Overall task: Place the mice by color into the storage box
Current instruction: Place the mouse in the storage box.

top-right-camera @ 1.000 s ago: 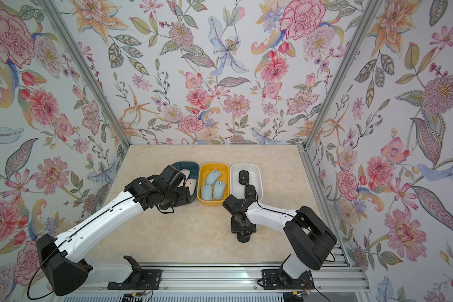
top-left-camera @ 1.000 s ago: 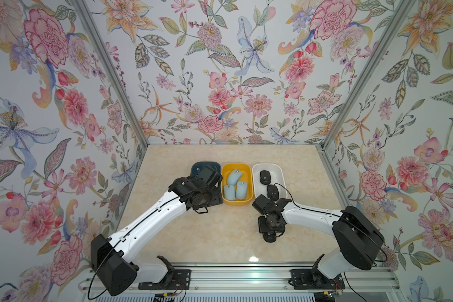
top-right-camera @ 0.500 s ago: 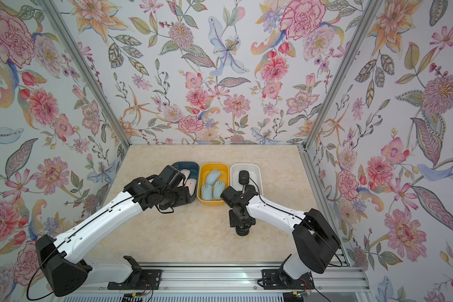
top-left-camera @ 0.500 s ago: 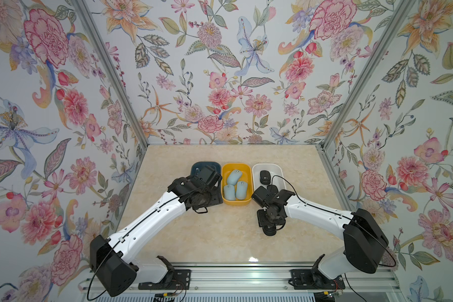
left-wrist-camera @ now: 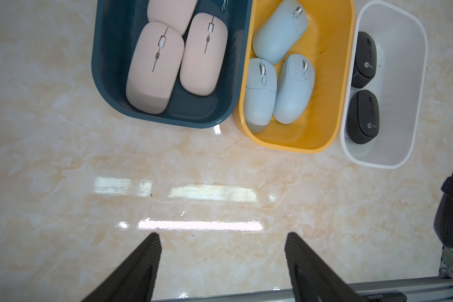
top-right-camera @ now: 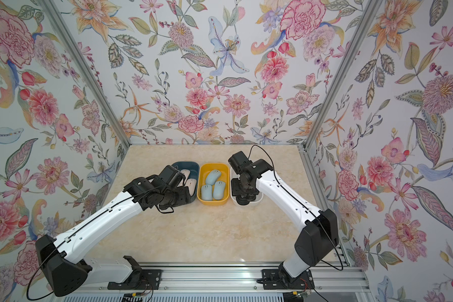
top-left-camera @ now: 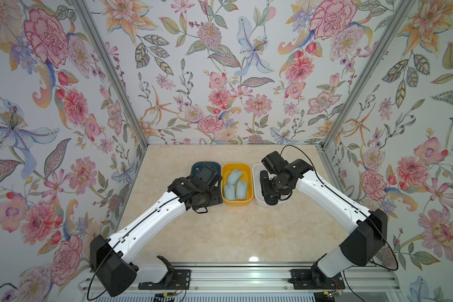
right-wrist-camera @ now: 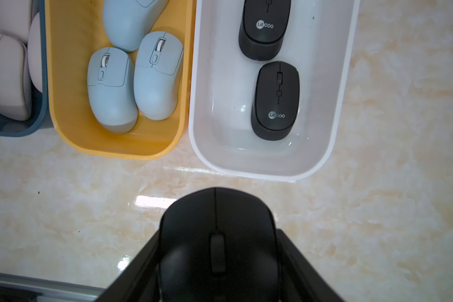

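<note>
The setting is a robotics laboratory test cell. Floral-printed wall panels (top-left-camera: pixel 220 78) enclose the space beyond and to both sides of the left gripper (left-wrist-camera: pixel 222 236) and are joined by bare aluminium corner posts (top-left-camera: pixel 127 104). A glossy marble-pattern tabletop (top-left-camera: pixel 233 230) lies directly beneath the gripper. Behind it, at the table's near edge, an aluminium rail (top-left-camera: pixel 241 279) carries the black bolted mounts (top-left-camera: pixel 306 278) of two white robot arms (top-left-camera: pixel 147 222).
</note>
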You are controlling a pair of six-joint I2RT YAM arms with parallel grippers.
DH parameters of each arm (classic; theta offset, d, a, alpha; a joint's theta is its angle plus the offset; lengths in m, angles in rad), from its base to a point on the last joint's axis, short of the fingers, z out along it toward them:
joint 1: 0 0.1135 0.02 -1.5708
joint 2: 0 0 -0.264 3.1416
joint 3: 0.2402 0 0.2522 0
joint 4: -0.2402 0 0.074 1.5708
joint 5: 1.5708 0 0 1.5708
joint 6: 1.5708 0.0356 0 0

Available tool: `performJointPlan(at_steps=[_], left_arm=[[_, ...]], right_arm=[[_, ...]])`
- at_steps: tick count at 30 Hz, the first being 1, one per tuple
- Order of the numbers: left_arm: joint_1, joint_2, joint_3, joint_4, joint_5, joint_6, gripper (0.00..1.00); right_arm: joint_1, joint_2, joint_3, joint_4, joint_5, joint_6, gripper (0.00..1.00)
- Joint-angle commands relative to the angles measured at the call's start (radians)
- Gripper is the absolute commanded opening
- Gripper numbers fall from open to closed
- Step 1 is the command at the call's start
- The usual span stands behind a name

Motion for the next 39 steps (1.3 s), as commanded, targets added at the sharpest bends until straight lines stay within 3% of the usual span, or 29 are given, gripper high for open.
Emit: performJointPlan(at_steps=[1, 20, 39], left_arm=[[0.011, -0.021, 0.013, -0.025, -0.018, 0.011, 0.78], [0.024, -0.024, 0.06, -0.043, -0.013, 0.023, 0.78], [0.038, 0.058, 0.1, -0.048, 0.004, 0.036, 0.79]], right_arm=[[-0.019, 0.08, 0.068, -0.034, -0.004, -0.06, 0.6], [-0.119, 0.503, 0.397, 0.003, 0.011, -0.125, 0.6], [-0.148, 0.646, 0.342, 0.072, -0.042, -0.147, 0.62]])
